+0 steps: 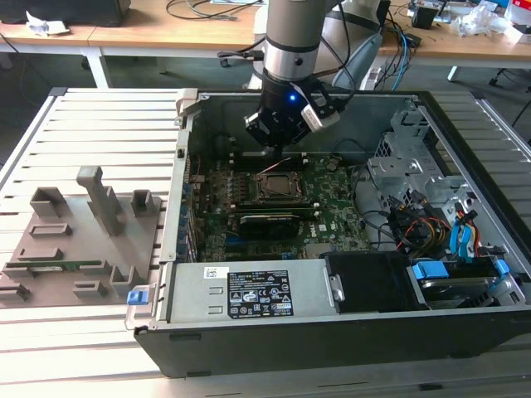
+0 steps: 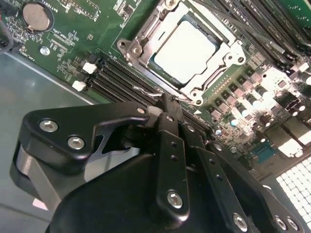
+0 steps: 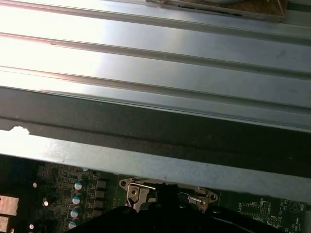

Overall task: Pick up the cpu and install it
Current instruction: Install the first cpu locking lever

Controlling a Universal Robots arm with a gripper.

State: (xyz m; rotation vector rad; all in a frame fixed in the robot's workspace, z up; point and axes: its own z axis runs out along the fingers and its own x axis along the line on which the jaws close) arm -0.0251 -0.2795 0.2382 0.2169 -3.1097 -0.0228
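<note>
Here one cpu (image 2: 186,50) lies in its socket (frame down), the gripper (image 2: 167,108) pinched together, empty.

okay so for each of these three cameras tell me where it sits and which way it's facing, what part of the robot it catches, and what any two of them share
Exterior view: off the arm, above the front of the open computer case, looking down into it; the arm descends to the gripper over the motherboard.
Second wrist view: rides on the arm, looking past the dark gripper at the cpu lying in its socket.
First wrist view: on the arm, facing the case wall and ribbed table; the socket frame peeks in.
Shared: both wrist views show the socket; the exterior view does too.
</note>
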